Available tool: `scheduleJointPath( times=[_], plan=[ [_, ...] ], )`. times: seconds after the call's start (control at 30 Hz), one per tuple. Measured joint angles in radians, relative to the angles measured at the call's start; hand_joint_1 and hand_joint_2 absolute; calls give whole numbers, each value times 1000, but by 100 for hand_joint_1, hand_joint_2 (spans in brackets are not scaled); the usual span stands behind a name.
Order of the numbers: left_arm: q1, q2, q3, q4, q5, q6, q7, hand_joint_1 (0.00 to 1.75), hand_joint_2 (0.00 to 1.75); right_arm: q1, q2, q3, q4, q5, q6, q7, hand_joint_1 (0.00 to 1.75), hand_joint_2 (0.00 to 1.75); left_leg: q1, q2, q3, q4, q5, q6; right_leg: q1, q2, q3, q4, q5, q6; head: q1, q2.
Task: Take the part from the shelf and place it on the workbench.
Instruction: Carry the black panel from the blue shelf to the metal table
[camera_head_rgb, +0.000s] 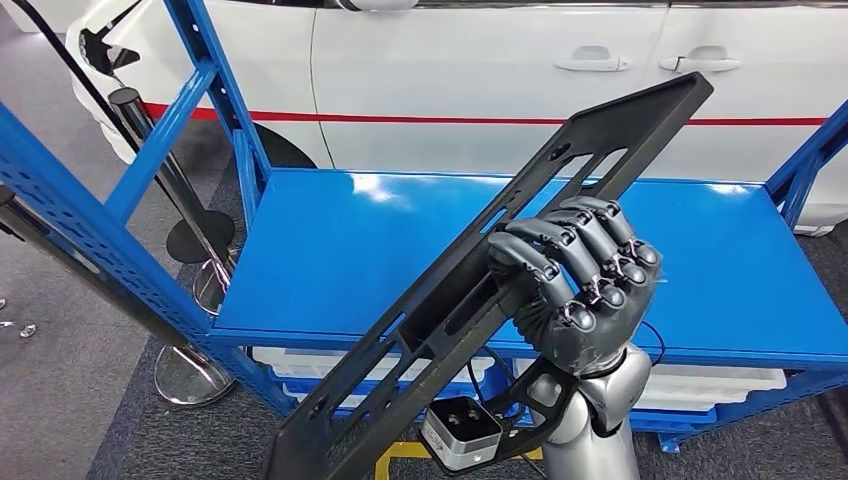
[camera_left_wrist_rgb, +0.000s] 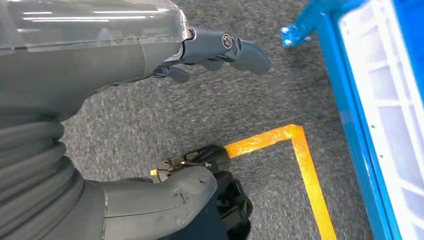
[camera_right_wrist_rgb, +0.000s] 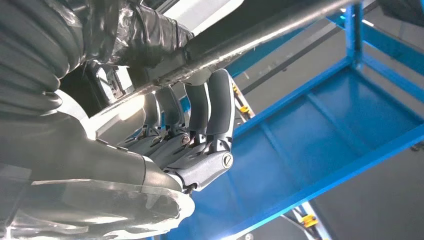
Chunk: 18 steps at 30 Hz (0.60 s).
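Note:
The part (camera_head_rgb: 440, 300) is a long black slotted frame, held slanting from lower left to upper right above the blue shelf (camera_head_rgb: 330, 250). My right hand (camera_head_rgb: 575, 285) grips it near the middle, fingers wrapped over its bar. In the right wrist view the same hand's fingers (camera_right_wrist_rgb: 200, 112) curl around the part's dark bar (camera_right_wrist_rgb: 260, 37). My left hand (camera_left_wrist_rgb: 210, 50) hangs low over grey carpet, fingers loosely apart, holding nothing.
A white car (camera_head_rgb: 480, 70) with a red stripe stands behind the shelf. Blue uprights (camera_head_rgb: 215, 90) frame the shelf's left side, and a stanchion post (camera_head_rgb: 165, 170) stands beside them. White bins (camera_head_rgb: 700, 385) sit on the lower level. Yellow floor tape (camera_left_wrist_rgb: 300, 165) marks the carpet.

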Motion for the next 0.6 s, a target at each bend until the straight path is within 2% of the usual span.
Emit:
scheduleJointPath(
  times=[0.07,0.17,0.2,0.23,0.27,0.33,0.37,0.4,0.5,0.53,0.6],
  plan=[
    [1,0,1,0,7,-1,11,0,175,1,0,2,3,-6,0,0,175,175,4,1,6,-13,8,12,0,0,-17,42,-29,9,0,0],
    [3,0,2,0,10,-12,33,0,175,13,0,5,18,-21,0,6,175,175,4,1,5,-16,11,20,-2,1,-105,219,-115,18,0,0],
    [5,0,3,0,10,-16,40,0,175,19,-2,7,25,-24,0,13,175,175,3,1,4,-15,10,20,-4,0,-125,257,-123,20,0,0],
    [8,0,3,0,10,-19,45,0,175,24,-4,11,31,-25,0,21,175,175,3,1,4,-14,10,20,-5,0,-129,262,-112,21,0,0],
    [9,0,3,0,10,-20,49,0,175,26,-5,15,37,-26,0,28,175,175,3,1,4,-11,8,19,-6,0,-112,228,-84,20,0,0],
    [11,0,3,0,10,-22,51,0,175,27,-7,23,44,-27,0,36,175,175,2,-1,3,-3,4,13,-6,0,-45,96,-23,15,0,0],
    [11,0,3,0,10,-22,52,0,175,27,-8,26,47,-28,0,37,175,175,1,-1,1,1,1,8,-5,0,-20,42,-5,11,0,0],
    [11,0,3,0,10,-23,52,0,175,27,-8,29,50,-28,0,38,175,175,-1,-2,-1,4,-1,4,-3,0,-6,11,0,6,0,0],
    [11,0,3,0,10,-25,52,0,175,27,-8,33,56,-29,0,36,175,175,1,-1,-2,6,-4,-12,-1,2,-3,-2,1,-10,0,0],
    [11,0,3,0,7,-27,52,0,175,28,-8,33,58,-31,0,31,175,175,2,-1,-6,18,-13,-18,-2,1,-1,-6,3,-16,0,0],
    [11,0,1,0,-5,-34,53,0,175,32,-7,34,61,-38,0,18,175,175,6,0,-37,90,-58,-27,-6,-2,3,-12,6,-26,0,0]
  ],
)
